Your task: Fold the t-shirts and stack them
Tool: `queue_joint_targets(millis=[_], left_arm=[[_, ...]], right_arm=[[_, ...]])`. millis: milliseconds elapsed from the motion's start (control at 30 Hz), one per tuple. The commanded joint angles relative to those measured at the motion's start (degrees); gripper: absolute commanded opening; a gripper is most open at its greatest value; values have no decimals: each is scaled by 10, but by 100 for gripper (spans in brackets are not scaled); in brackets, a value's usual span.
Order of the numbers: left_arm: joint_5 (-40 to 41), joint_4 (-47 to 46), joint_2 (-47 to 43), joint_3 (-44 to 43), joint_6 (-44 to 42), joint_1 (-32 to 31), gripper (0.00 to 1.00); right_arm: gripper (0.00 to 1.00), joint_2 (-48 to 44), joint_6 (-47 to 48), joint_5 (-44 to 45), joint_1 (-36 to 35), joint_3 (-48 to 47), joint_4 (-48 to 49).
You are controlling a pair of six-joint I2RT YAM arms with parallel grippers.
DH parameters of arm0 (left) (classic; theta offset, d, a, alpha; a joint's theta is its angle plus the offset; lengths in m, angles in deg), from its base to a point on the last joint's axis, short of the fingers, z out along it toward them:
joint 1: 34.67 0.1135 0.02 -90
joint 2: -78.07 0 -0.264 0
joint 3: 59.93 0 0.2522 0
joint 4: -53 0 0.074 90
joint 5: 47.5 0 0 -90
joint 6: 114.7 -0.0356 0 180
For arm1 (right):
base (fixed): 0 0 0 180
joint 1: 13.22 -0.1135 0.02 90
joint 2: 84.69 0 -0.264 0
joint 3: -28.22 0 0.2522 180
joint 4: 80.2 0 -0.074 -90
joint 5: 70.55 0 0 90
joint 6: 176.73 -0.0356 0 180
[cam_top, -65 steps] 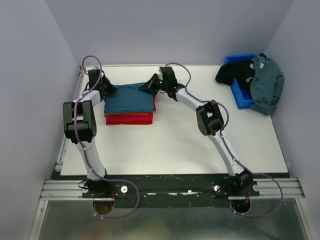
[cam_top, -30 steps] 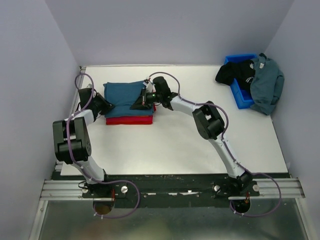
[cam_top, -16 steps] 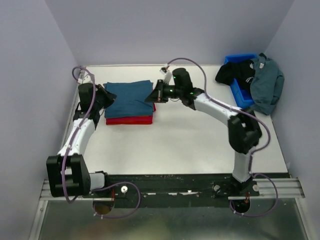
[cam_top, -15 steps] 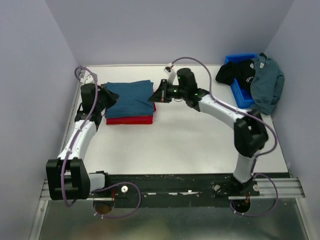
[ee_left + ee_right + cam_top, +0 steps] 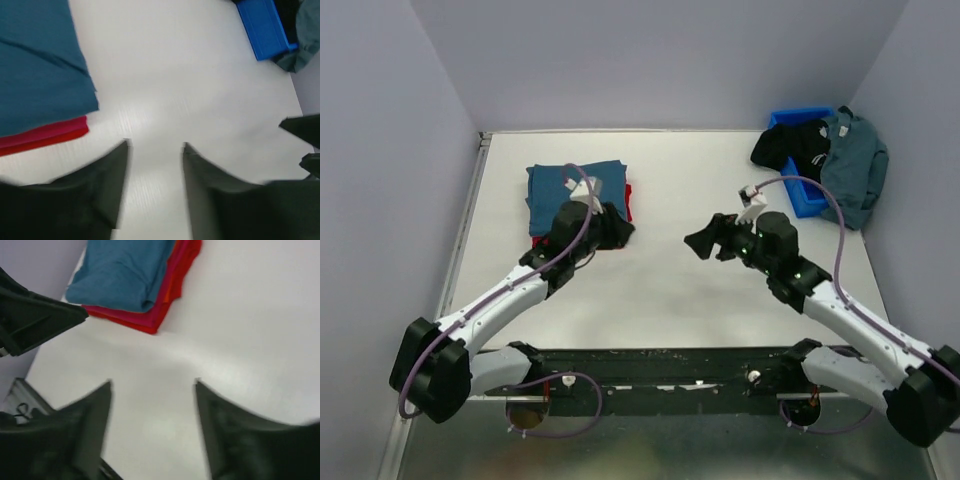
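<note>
The stack looks tidy to me: teal shirt on top, a sliver of orange shirt under it, crimson shirt at the bottom, edges roughly lined up. Nothing is being held, which fits a pile that's squared away.

The left gripper hovers just off the stack's near right corner, jaws apart with only bare table between them. The right gripper hangs further right of the stack, also spread and empty.

Way off to the stack's right, a black shirt and a grey-blue shirt are slumped over the blue bin, so I'd guess those come next. The bin's rim could snag the cloth. Between the stack and the bin it's just tabletop.
</note>
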Motion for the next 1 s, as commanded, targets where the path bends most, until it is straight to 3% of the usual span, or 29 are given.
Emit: queue_joint_targets(millis=[0, 33, 167, 300, 567, 967], left_arm=[[98, -67, 32, 37, -35, -122, 88], [118, -82, 31, 49, -43, -135, 99], [121, -145, 36, 96, -68, -140, 99], [111, -121, 57, 74, -63, -140, 99], [69, -122, 56, 64, -122, -141, 99], [93, -169, -26, 129, -146, -140, 99]], right_arm=[[100, -120, 13, 170, -2, 77, -54], [100, -163, 17, 182, -3, 101, -54], [100, -263, 26, 223, -3, 180, -42], [100, -316, 39, 244, -3, 245, 3], [100, -289, 26, 264, -3, 240, 2], [100, -288, 25, 263, -3, 241, 6]])
